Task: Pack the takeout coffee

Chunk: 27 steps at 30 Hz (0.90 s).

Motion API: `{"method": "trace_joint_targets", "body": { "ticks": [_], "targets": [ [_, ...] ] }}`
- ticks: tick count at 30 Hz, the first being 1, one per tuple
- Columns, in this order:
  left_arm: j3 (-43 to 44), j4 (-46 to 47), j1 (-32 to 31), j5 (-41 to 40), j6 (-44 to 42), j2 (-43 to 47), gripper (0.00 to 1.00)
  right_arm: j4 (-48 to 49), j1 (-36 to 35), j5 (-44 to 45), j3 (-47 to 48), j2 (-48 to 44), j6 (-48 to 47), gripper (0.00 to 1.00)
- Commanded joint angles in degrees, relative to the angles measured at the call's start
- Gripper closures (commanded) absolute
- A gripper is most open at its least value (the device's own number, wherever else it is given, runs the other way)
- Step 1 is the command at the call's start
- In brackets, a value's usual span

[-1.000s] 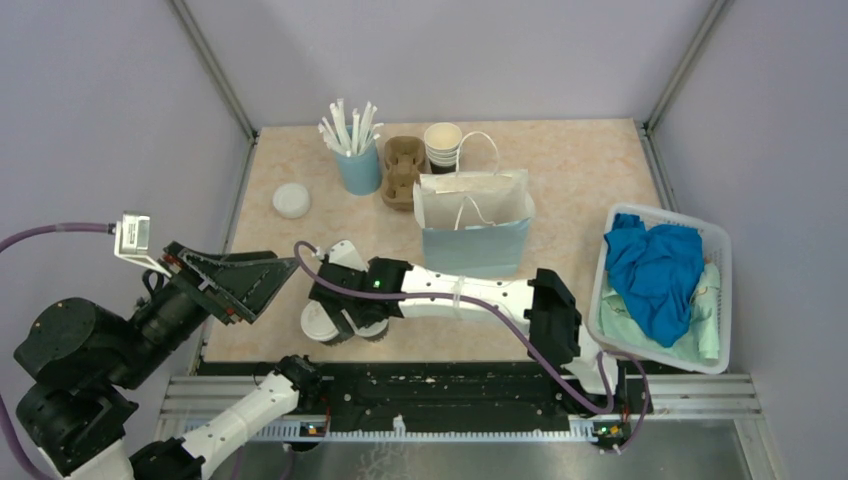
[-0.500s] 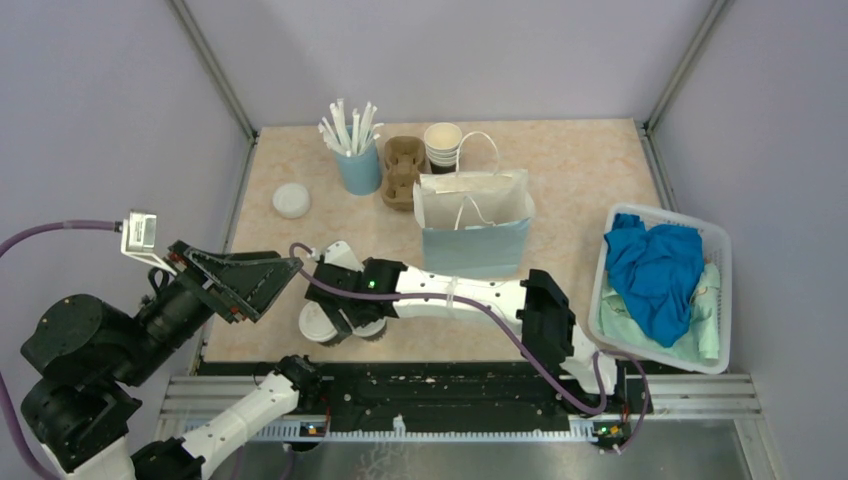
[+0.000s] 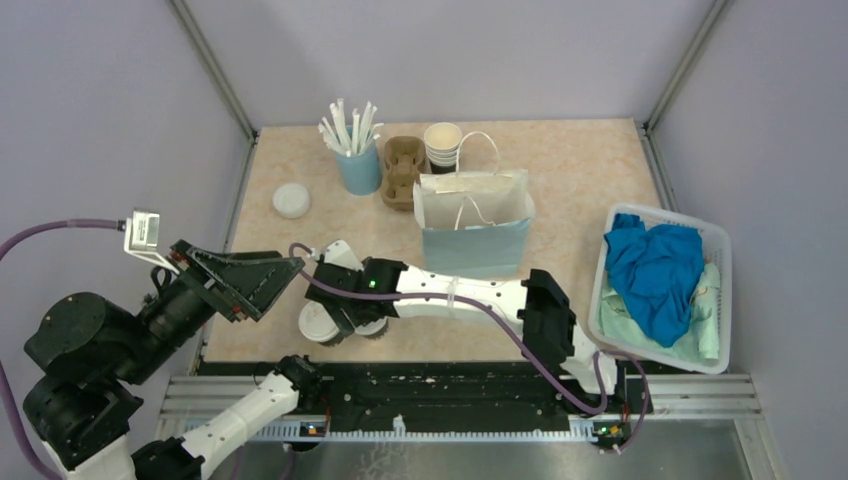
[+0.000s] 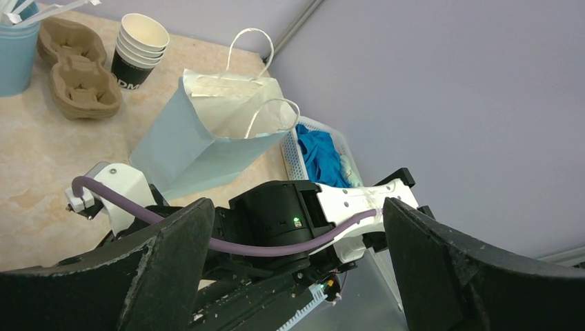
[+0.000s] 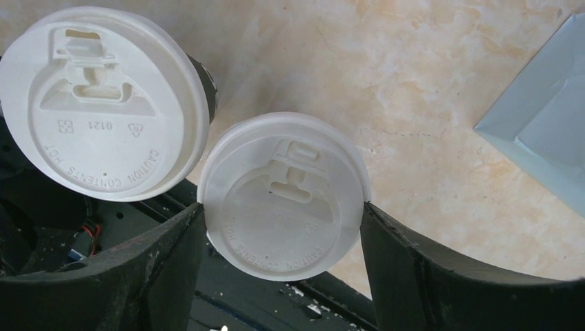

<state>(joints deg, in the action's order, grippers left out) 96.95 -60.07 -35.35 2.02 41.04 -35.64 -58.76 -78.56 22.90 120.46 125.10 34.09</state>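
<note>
**Takeout order, mid-pack:** Two small dark brown paper cups under round white plastic lids are standing upright, close side by side, at the lower left of the marbled beige tabletop (image 3: 590, 170), hard by its front edge. The right gripper (image 5: 283, 208) is hanging directly over them. Its black fingers (image 5: 159, 269) are sitting wide on either side of the centre cup (image 5: 283, 186), which is filling the middle of the wrist view. The pads are seeming to meet the lid's rim, but whether they have a firm hold cannot be told. The second cup (image 5: 100, 103) is sitting free at the upper left of that view, outside the jaws. The left gripper (image 4: 293, 227) is hovering over the table's left edge, spread fully apart and carrying nothing. The centre cup's long axis is pointing straight up at the right gripper, so that arm is plainly the nearer. The light blue paper bag with white handles (image 3: 472, 235) is standing open to the upper right of the cups, probably where the lift is heading.
</note>
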Motion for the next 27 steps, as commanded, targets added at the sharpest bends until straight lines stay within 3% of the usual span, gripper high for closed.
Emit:
{"method": "trace_joint_targets", "body": {
  "ticks": [1,10,15,21,27],
  "targets": [
    [-0.27,2.59,-0.36,-0.72,0.06,-1.43,0.02,0.86,0.31,2.22,-1.8,-7.34,-1.68,0.29],
    [-0.45,-1.61,-0.95,-8.11,2.52,-4.49,0.02,15.51,0.33,-0.35,-20.13,-35.9,-10.19,0.32],
    [-1.9,-0.43,-1.13,-11.91,3.99,-9.62,0.03,17.27,0.32,2.26,-18.87,-49.76,-17.52,0.34],
    [-4.58,8.13,-1.06,-8.12,2.17,-20.53,0.04,14.13,0.34,20.5,-9.55,-56.6,-28.34,0.34],
    [-1.68,10.82,-1.06,-2.31,0.13,-36.54,0.07,17.91,1.15,39.93,-7.64,-59.35,-45.0,0.35]
  ]
}}
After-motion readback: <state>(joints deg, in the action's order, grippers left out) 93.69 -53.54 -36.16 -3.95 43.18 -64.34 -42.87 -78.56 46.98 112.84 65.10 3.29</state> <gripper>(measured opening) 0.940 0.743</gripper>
